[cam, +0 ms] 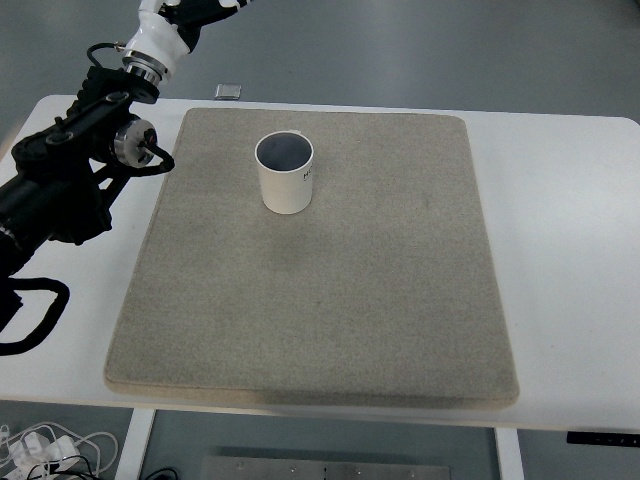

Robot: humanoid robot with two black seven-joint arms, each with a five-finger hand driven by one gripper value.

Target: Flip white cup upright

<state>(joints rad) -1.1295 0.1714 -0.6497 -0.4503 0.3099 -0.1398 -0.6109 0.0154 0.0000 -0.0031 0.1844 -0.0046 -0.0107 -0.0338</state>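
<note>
The white cup [285, 173] stands upright on the grey mat [320, 300], in its far left part, with the open mouth facing up and a small dark mark on its side. My left arm [70, 170] comes in from the left edge and reaches up past the table's far left corner. Its hand [205, 10] is cut off by the top edge, well away from the cup and to its upper left. Nothing touches the cup.
The mat covers most of the white table [560, 200]. A small grey square object [228, 92] lies just beyond the table's far edge, near the mat's far left corner. Loose white cables [50, 448] lie on the floor at the bottom left.
</note>
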